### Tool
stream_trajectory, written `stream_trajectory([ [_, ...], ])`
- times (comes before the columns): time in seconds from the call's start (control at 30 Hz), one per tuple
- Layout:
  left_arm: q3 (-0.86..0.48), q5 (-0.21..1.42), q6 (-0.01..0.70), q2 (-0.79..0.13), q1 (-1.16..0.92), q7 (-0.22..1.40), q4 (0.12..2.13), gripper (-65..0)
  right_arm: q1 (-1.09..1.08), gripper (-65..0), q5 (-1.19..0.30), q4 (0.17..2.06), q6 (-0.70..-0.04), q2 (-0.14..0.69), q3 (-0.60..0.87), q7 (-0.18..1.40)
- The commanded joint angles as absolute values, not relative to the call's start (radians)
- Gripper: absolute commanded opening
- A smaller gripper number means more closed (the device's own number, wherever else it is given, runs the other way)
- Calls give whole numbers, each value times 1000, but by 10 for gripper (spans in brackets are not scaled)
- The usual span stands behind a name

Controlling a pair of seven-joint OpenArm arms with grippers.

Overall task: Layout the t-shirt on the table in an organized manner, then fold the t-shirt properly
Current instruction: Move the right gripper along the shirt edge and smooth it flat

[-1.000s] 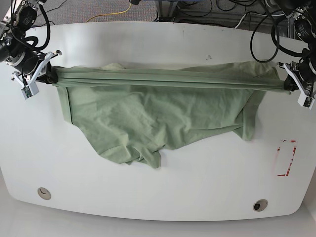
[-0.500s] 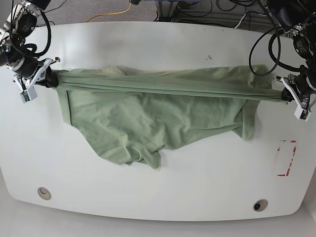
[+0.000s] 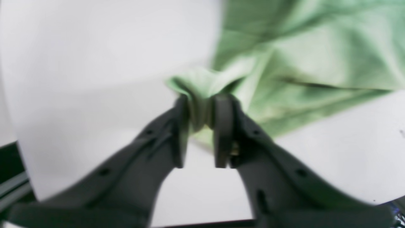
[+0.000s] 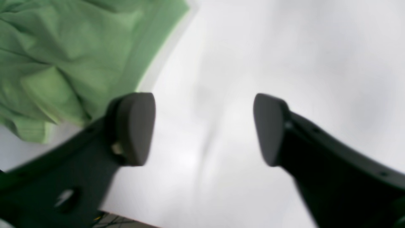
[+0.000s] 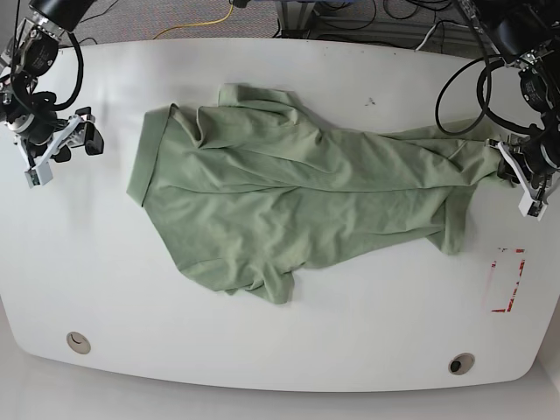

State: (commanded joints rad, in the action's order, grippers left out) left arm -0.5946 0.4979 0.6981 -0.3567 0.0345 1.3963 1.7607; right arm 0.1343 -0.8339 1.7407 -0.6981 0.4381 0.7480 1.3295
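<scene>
The pale green t-shirt (image 5: 289, 192) lies wrinkled across the middle of the white table (image 5: 350, 332), collar side toward the far edge. My left gripper (image 5: 506, 171) is at the shirt's right end and is shut on a bunched fold of it; in the left wrist view the gripper (image 3: 201, 126) pinches the shirt's fabric (image 3: 300, 47) just above the table. My right gripper (image 5: 86, 131) is open and empty, left of the shirt and apart from it. In the right wrist view, the gripper (image 4: 204, 126) is over bare table with the shirt (image 4: 63, 47) at the upper left.
A red rectangular marking (image 5: 506, 280) lies at the right, near the left gripper. Two round grommet holes (image 5: 78, 342) (image 5: 460, 364) sit near the front edge. A yellow cable (image 5: 201, 22) and dark cables run beyond the far edge.
My right gripper has opened, let go of the shirt and drawn back left. The stretched edge has dropped and the shirt has spread toward the far side. The left gripper keeps its hold.
</scene>
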Motion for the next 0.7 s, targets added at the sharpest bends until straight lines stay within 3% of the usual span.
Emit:
stream_trajectory([
  [0.07, -595, 498, 698, -358, 36, 1396, 1761, -382, 136, -6, -839, 1741, -698, 438, 750, 1330],
  [0.33, -595, 499, 698, -381, 50, 1396, 1762, -350, 193, -24, -846, 1821, -698, 429, 751, 1334],
  [0.57, -593, 501, 698, -392, 50, 1396, 1764, -350, 266, -22, -990, 1867, -698, 335, 746, 1382],
  [0.7, -593, 501, 698, -398, 50, 1396, 1764, -350, 275, -22, -1001, 1865, -698, 262, 746, 1396],
])
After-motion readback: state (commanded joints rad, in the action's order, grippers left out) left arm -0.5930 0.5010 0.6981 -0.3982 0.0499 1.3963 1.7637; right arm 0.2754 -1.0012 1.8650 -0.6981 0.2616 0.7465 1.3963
